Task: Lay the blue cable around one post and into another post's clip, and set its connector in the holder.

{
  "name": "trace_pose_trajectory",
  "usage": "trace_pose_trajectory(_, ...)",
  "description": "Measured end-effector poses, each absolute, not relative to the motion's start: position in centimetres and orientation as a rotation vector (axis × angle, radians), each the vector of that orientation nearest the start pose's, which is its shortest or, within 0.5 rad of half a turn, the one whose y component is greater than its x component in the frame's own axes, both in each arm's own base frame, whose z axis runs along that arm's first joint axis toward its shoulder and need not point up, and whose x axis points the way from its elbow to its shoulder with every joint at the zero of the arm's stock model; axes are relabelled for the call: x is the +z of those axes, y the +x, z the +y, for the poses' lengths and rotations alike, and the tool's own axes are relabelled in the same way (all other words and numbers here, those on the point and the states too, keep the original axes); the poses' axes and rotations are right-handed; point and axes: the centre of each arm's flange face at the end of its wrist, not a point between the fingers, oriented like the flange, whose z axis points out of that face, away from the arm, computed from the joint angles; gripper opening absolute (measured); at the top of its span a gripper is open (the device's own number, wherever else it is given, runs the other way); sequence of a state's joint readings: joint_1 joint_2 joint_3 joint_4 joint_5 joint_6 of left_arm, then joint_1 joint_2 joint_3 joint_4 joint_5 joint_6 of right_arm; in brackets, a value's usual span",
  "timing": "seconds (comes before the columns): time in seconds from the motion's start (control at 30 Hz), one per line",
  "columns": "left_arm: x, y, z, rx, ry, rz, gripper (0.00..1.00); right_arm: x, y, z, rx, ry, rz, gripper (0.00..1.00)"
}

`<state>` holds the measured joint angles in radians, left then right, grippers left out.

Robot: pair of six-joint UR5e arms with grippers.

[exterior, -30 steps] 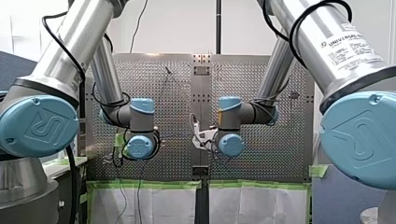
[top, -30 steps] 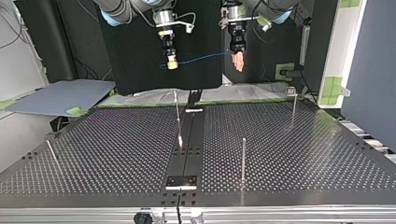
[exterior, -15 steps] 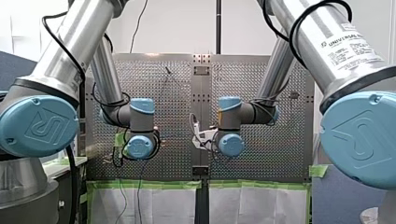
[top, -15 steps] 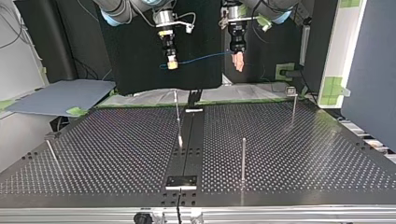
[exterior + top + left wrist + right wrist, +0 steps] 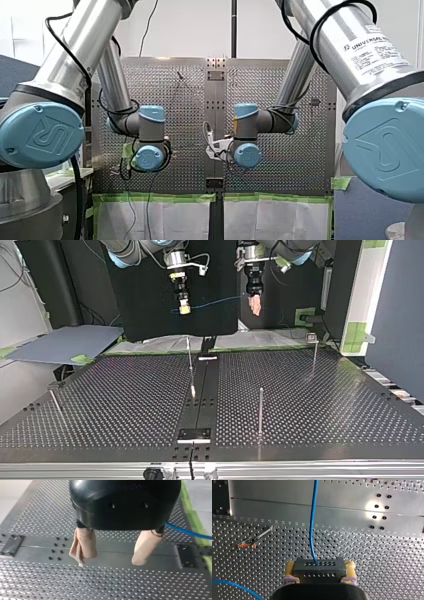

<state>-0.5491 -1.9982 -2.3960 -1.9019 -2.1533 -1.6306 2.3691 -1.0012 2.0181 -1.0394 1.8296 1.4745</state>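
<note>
In the top view both grippers hang high above the table's far edge. My right gripper (image 5: 184,307), with yellow pads, is shut on a black connector (image 5: 318,567). The blue cable (image 5: 313,525) leaves the connector and runs ahead of the fingers. It spans across (image 5: 215,302) to my left gripper (image 5: 255,305). In the left wrist view that gripper (image 5: 112,555) stands open, with nothing between its beige pads (image 5: 83,546). The cable (image 5: 187,531) passes just outside one finger. Whether it touches that finger is hidden.
Thin upright posts stand on the perforated table (image 5: 310,405): one near the centre strip (image 5: 190,365), one nearer the camera (image 5: 260,410), one at the far right (image 5: 314,352), one at the left (image 5: 55,402). A small black plate (image 5: 195,434) sits on the centre strip.
My left arm has not moved. The right arm and the cable have kept their places.
</note>
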Motion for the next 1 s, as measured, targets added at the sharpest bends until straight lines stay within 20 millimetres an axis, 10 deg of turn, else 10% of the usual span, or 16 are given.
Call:
trace_pose_trajectory(0.8,6.5,27.8,-26.4,-0.003,-0.052,1.616,1.0,9.0,45.8,-29.5,1.547,1.594,-0.808,0.0)
trace_pose_trajectory(1.0,6.5,27.8,-26.4,-0.003,-0.052,1.616,1.0,11.6,47.6,-28.9,1.594,1.564,-0.809,0.0)
